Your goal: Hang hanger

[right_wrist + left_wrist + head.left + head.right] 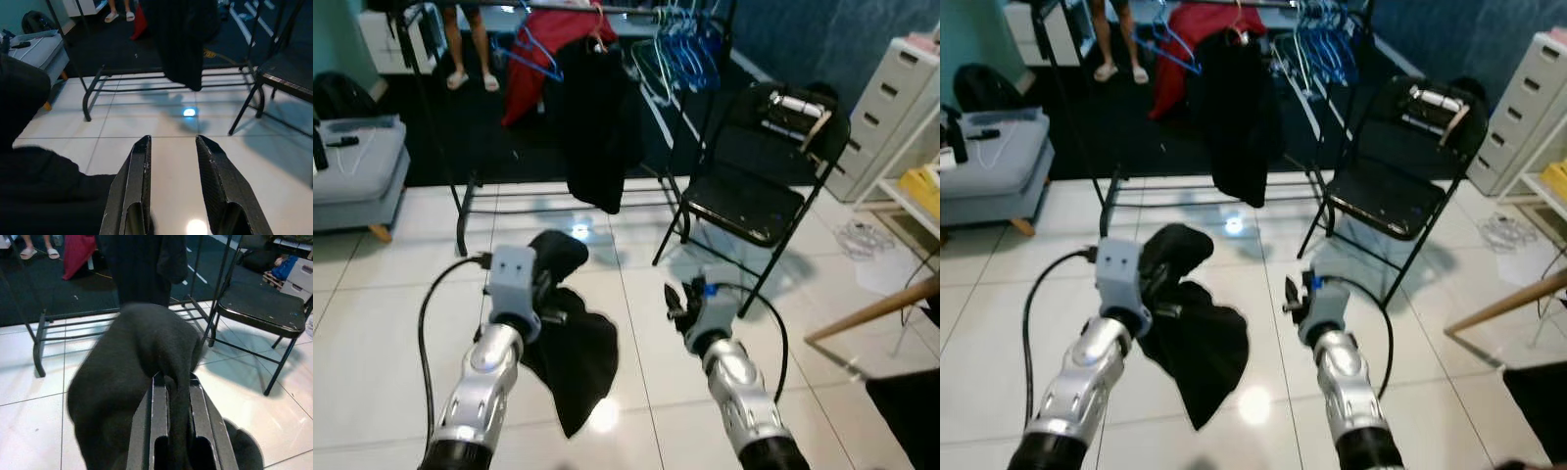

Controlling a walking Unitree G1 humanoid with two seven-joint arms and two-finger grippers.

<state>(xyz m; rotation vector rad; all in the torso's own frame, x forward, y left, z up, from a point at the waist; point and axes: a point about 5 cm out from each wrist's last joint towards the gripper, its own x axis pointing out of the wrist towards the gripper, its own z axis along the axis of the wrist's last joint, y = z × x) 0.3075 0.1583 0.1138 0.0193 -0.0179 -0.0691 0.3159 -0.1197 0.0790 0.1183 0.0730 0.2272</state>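
My left gripper [178, 387] is shut on a black garment [573, 362], which hangs from it in folds above the white tiles; I see no hanger in the cloth. Level with it on the right, my right gripper [172, 147] is open with nothing between its fingers [139, 166]. Ahead stands a black clothes rack [460, 220]. A black garment [597, 108], a red one [533, 69] and several blue hangers [690, 44] hang on it.
A black folding chair [749, 201] with a bag on its back stands right of the rack. A grey seat [357, 171] is at the left and white drawers [891, 108] at the far right. A wooden pole [871, 311] slants in low right. A person's legs [470, 49] stand behind the rack.
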